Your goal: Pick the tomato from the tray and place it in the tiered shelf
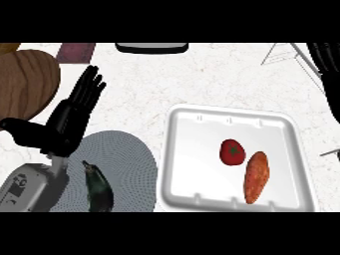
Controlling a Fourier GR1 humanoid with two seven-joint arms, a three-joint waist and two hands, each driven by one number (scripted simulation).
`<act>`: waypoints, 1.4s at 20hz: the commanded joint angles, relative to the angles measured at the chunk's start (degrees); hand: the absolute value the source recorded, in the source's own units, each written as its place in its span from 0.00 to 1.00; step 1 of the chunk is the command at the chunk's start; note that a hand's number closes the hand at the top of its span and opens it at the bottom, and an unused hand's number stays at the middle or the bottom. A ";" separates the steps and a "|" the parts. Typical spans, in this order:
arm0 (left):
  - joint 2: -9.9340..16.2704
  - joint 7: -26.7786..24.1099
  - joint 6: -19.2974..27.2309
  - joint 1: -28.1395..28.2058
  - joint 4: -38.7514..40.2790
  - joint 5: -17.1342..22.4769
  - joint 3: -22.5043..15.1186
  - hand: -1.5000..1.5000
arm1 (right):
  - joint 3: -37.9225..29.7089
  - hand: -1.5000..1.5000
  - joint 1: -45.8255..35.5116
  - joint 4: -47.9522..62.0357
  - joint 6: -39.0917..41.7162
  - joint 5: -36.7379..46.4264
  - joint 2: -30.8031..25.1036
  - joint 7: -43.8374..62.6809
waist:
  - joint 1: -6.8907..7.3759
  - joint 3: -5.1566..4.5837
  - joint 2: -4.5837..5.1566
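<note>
Lying in the white tray (194, 149) on the desk (202, 74), the tomato (231, 152) sits just beside an orange sweet potato (256, 177). The left robot hand (62, 127) rests open, fingers straight, well left of the tomato, above a grey round mat (132, 159) with a dark eggplant (97, 188). The right robot hand (334, 62) shows at the upper right; whether it is wide or closed cannot be told. No readable writing shows.

Single head view, steeply downward onto the counter (202, 79), close above the tray (194, 149).
</note>
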 commanded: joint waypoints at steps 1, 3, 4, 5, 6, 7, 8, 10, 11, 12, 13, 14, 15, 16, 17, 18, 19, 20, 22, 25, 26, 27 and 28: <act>3.70 1.66 -1.89 4.10 -0.84 0.52 2.88 0.50 | 2.47 1.00 0.38 1.17 -6.12 5.04 4.25 3.63 | 0.19 0.60 -0.22; 5.57 1.09 0.57 7.23 3.04 -2.26 2.76 0.50 | 3.09 1.00 1.41 3.90 -14.98 9.35 6.42 8.89 | 1.11 0.49 -0.12; 6.87 2.10 0.53 8.19 4.67 -1.96 3.65 0.50 | 2.66 1.00 1.90 8.07 -18.43 11.10 8.33 8.67 | 2.37 0.48 0.44; 8.60 2.31 1.25 9.16 6.21 -3.37 4.16 0.50 | 3.30 1.00 4.19 9.57 -21.72 13.20 9.41 10.21 | 2.38 0.45 0.60; 9.49 2.19 2.08 10.66 8.09 -3.91 5.06 0.50 | 3.50 1.00 4.44 9.90 -25.62 14.83 10.95 12.68 | 2.48 0.32 0.56; 8.30 2.85 2.22 9.87 6.78 -2.81 4.77 0.50 | -1.12 1.00 9.89 15.68 -25.62 20.06 -0.01 15.58 | -2.04 -0.87 2.05; 8.76 2.93 2.37 11.17 7.58 -2.71 5.25 0.50 | -3.62 1.00 10.91 16.49 -31.90 21.26 2.36 15.75 | -2.30 -0.30 1.37; 9.71 3.31 2.56 12.33 8.14 -2.87 5.78 0.50 | -2.63 1.00 12.59 17.17 -40.76 26.95 5.66 16.64 | -1.10 -0.02 0.38; 9.55 3.20 1.67 13.37 8.57 -3.03 4.78 0.50 | 0.13 0.00 13.23 17.25 -45.07 29.93 9.64 17.27 | -0.04 0.13 0.28; 10.11 2.97 0.92 13.58 9.10 -2.38 5.62 0.50 | 3.60 0.00 14.23 16.96 -48.35 32.50 13.79 18.81 | 0.51 0.16 0.07; 10.00 4.22 0.62 12.00 8.85 -2.09 5.49 0.50 | 7.58 0.00 13.32 16.49 -51.56 36.06 17.78 20.67 | 0.55 0.24 -0.07; 10.94 2.73 -0.63 14.24 9.10 -1.85 5.93 0.50 | 9.99 0.00 14.23 17.62 -53.66 38.59 20.43 22.03 | 1.50 0.18 -0.16; 11.18 1.66 -1.29 14.08 9.97 -1.84 6.42 0.50 | 12.28 0.00 14.15 19.61 -56.24 41.57 23.51 23.32 | 1.55 0.19 0.01; 9.71 0.79 -0.45 14.44 10.84 -2.72 5.55 0.50 | 13.72 0.00 12.83 19.93 -58.08 46.05 23.94 27.53 | 0.73 0.13 -0.18; 11.88 2.82 -2.29 15.20 9.07 -1.05 6.51 0.50 | 14.38 0.00 14.38 21.85 -60.60 49.10 25.70 28.81 | 1.11 0.18 -0.43; 10.97 1.55 -1.07 15.84 8.60 -1.97 6.10 0.50 | 12.85 0.00 12.69 23.90 -60.30 52.51 23.90 33.24 | 1.09 0.01 -0.55; 11.71 1.71 -1.39 16.38 9.07 -1.72 6.65 0.50 | 12.81 0.00 14.46 25.62 -60.82 54.84 24.55 34.73 | 0.81 -0.10 -0.60; 12.59 2.22 -2.15 15.90 9.29 -1.02 7.49 0.50 | 12.33 0.00 14.19 26.36 -58.38 57.07 23.31 37.66 | 0.26 -0.23 -0.70; 10.61 1.49 -0.29 16.28 9.16 -1.94 6.60 0.50 | 11.75 0.00 15.04 29.08 -55.89 62.22 22.66 41.86 | -0.52 -0.35 -0.76; 11.34 1.53 -0.39 15.95 9.40 -2.22 7.03 0.50 | 11.43 0.00 14.10 31.52 -49.58 68.09 23.54 49.86 | -0.83 -0.40 -0.71; 12.47 1.89 -1.72 15.92 9.44 -1.23 7.91 0.50 | 11.55 0.00 12.87 31.89 -47.48 69.48 24.67 52.80 | -0.27 -0.44 -0.73; 11.91 1.61 -1.55 16.22 9.87 -1.53 7.48 0.50 | 12.45 0.00 13.70 31.55 -44.15 71.35 24.07 55.37 | -1.10 -0.40 -0.86; 11.80 1.50 -1.40 16.30 10.25 -1.28 7.88 0.50 | 12.77 0.00 12.42 31.81 -40.93 72.21 24.69 58.28 | -0.67 -0.45 -0.80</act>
